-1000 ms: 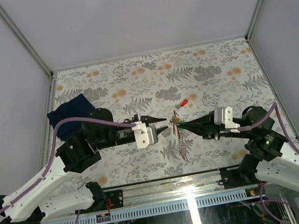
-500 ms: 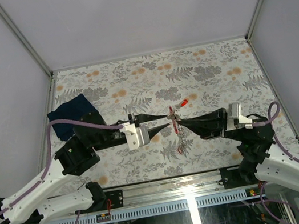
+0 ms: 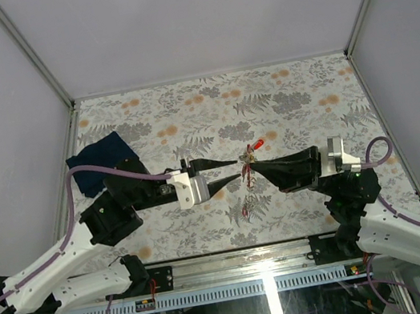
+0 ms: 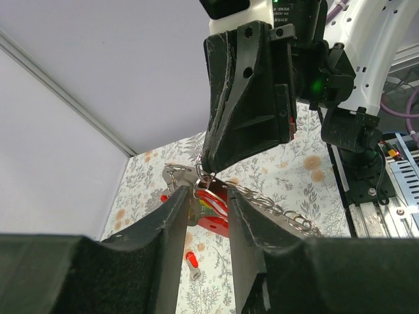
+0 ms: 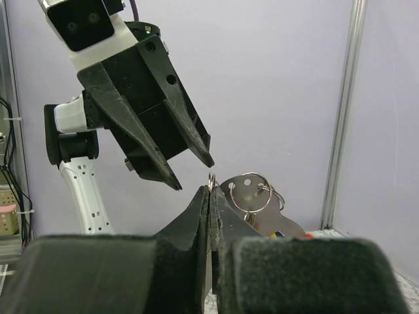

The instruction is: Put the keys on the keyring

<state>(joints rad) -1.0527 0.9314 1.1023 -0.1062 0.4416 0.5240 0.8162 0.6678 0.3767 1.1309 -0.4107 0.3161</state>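
Observation:
My right gripper (image 5: 211, 191) is shut on the thin metal ring of the keyring (image 5: 211, 179), held up above the table. The grey fob (image 5: 252, 199) with a second ring hangs just behind it. In the left wrist view the red strap (image 4: 216, 212) and a chain (image 4: 278, 210) dangle under the right gripper (image 4: 206, 165). My left gripper (image 3: 237, 167) faces it, open, tips just short of the ring with nothing between them. A red-tagged key (image 3: 257, 145) lies on the table beyond the grippers. The other keys are not clearly visible.
A dark blue cloth (image 3: 100, 154) lies at the left edge of the floral table (image 3: 186, 112). Metal frame posts stand at the back corners, with grey walls on three sides.
My right gripper has turned and risen a little, keeping the keyring pinched. The dangling chain now hangs higher. My left gripper has drawn back slightly and its jaws have widened a little.

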